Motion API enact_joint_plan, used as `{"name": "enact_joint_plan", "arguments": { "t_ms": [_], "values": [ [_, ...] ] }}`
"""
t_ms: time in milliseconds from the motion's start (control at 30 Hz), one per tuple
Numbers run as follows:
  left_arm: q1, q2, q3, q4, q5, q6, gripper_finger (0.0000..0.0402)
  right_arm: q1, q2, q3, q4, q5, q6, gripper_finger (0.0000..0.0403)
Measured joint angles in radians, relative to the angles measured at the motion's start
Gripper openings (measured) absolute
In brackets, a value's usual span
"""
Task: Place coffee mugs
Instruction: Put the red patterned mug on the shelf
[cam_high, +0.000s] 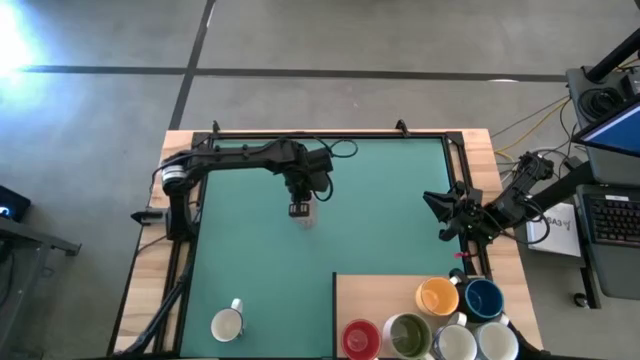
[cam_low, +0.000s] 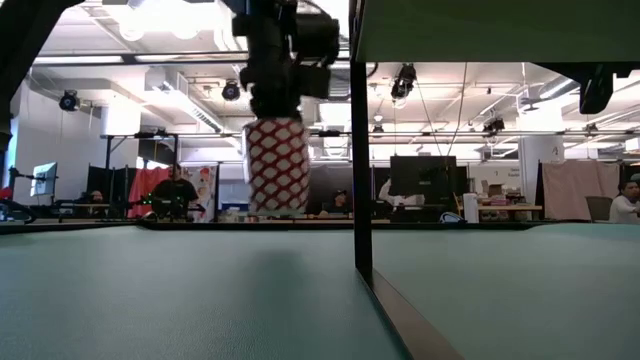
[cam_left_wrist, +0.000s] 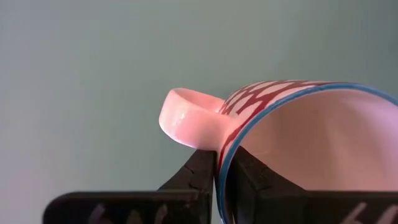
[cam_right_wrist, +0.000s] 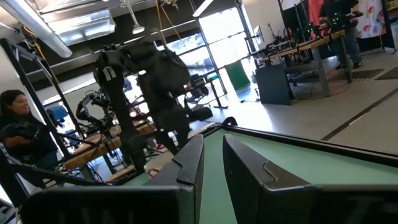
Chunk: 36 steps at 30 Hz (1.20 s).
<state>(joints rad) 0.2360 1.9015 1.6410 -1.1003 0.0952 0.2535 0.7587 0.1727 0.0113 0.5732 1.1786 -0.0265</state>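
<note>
- Along the near edge of the surface (cam_high: 260, 250), a white mug (cam_high: 227, 323) stood alone toward the near left corner.
- At the near right corner, on a tan board (cam_high: 375, 295), six mugs clustered: a red mug (cam_high: 359, 338), a mug with an olive-green inside (cam_high: 408, 333), two white mugs (cam_high: 455, 343) at the very edge, an orange mug (cam_high: 437, 296) and a dark blue mug (cam_high: 483, 298) just behind them.
- Farther back, near the middle, the left pincer (cam_high: 299, 208) was pressed together on the rim of a red-and-white patterned mug (cam_low: 277, 165), one finger inside and one outside beside the handle; the low view showed the mug lifted clear of the surface.
- By the right edge, the right pincer (cam_high: 440, 215) waited, its fingers (cam_right_wrist: 189, 163) slightly apart, pinching nothing.
</note>
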Motion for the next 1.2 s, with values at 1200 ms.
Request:
{"name": "enact_joint_plan", "arguments": {
  "t_ms": [1200],
  "values": [
    [-0.350,-0.002,0.408,0.033,-0.172,0.019,0.0006,0.000,0.000,0.000,0.000,0.000,0.000,0.0050]
  ]
}}
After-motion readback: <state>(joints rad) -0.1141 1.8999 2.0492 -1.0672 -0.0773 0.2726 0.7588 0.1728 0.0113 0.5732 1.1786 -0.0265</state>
